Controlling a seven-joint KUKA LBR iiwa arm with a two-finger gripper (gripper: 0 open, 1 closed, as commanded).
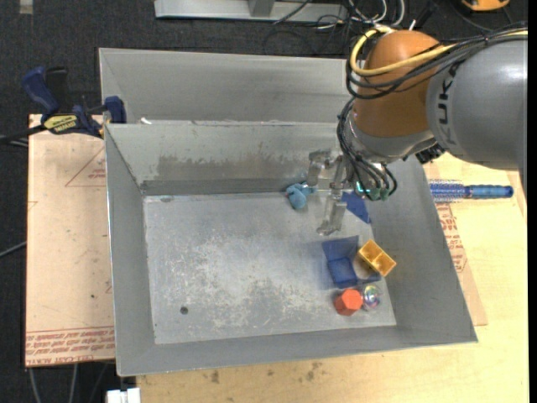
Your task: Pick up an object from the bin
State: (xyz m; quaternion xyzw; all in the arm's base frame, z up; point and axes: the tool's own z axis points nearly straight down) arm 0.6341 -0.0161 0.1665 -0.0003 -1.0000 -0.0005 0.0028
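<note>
My gripper (331, 215) hangs low over the right half of the bin, near the back wall. A small light-blue lump (297, 196) lies just to its left, at the foot of the back wall. A dark blue piece (360, 209) shows just to its right, partly hidden by the wrist. Right below the gripper a blue block (339, 259) lies on the floor, with a yellow block (376, 259) against its right side.
A red round thing (348, 301) and a small shiny ball (370, 297) lie near the front right corner. The arm with its orange cover and cables reaches in over the right wall. The bin's left half is bare floor.
</note>
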